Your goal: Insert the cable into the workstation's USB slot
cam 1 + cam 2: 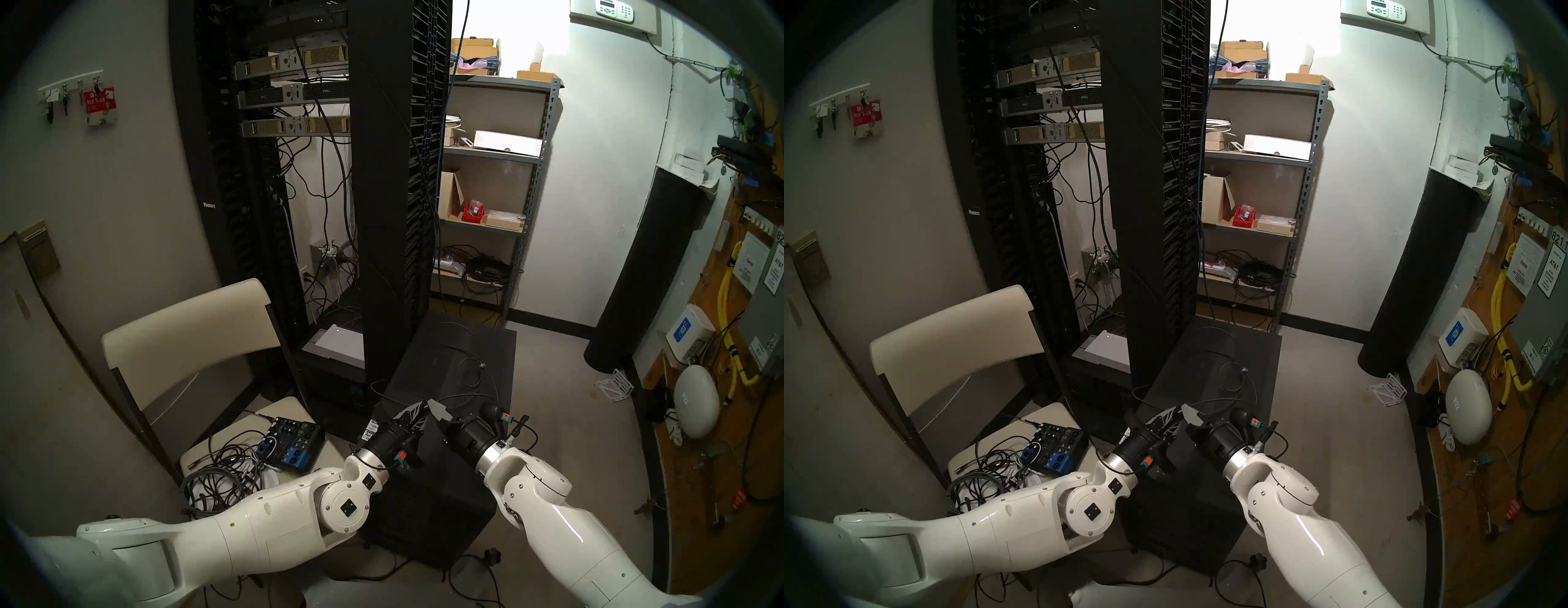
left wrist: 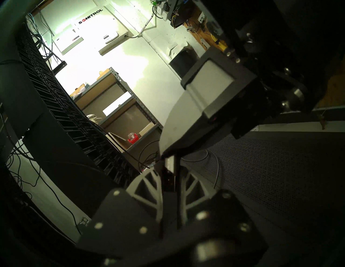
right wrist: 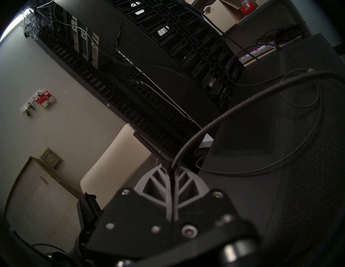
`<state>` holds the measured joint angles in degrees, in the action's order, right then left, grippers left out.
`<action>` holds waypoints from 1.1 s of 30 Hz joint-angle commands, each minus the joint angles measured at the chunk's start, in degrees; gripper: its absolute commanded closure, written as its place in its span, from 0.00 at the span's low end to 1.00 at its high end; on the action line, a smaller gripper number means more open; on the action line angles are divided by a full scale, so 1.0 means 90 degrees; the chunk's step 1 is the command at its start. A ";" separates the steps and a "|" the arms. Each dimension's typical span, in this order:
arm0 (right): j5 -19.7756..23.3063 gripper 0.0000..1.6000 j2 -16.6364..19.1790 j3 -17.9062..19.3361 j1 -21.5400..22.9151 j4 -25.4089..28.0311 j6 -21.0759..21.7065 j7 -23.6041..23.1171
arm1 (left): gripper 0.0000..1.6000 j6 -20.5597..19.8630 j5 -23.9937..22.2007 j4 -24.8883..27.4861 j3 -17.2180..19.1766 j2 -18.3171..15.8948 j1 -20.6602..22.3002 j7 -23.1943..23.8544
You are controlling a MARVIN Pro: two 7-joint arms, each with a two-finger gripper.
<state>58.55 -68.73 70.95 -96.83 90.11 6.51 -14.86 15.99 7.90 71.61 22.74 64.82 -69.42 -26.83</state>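
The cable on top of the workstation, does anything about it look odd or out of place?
Yes. The cable sprawls in loose loops across the top of the workstation instead of being tidied, its silvery fitting lying mid-panel. One end rises to the right gripper, pinched between its fingers. Nothing looks damaged.

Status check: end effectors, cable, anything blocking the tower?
Right end effector shut on cable. Left end effector gripping plug end. Slack looped on tower top. Nothing blocking.

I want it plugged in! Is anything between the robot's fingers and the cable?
Nothing visible. The right gripper pinches the cable, and its plug end sits in the left gripper. The slot is hidden.
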 commanded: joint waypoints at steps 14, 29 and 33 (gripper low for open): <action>-0.0047 0.85 0.0062 -0.0100 0.0128 0.0217 -0.0081 -0.0242 | 1.00 0.1295 0.0051 -0.0588 0.0042 0.0363 0.0147 -0.0281; -0.0771 0.43 0.0442 -0.0323 0.0080 0.0091 -0.0538 -0.0719 | 1.00 0.2491 -0.0594 -0.0860 0.0023 0.0302 0.0221 0.0363; -0.0999 0.46 0.0548 -0.0355 0.0009 0.0025 -0.0758 -0.0857 | 1.00 0.2605 -0.0673 -0.0919 0.0025 0.0279 0.0236 0.0487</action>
<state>52.65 -65.61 68.66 -96.24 90.20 2.78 -19.77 35.71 2.95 63.03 22.94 66.79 -68.46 -24.01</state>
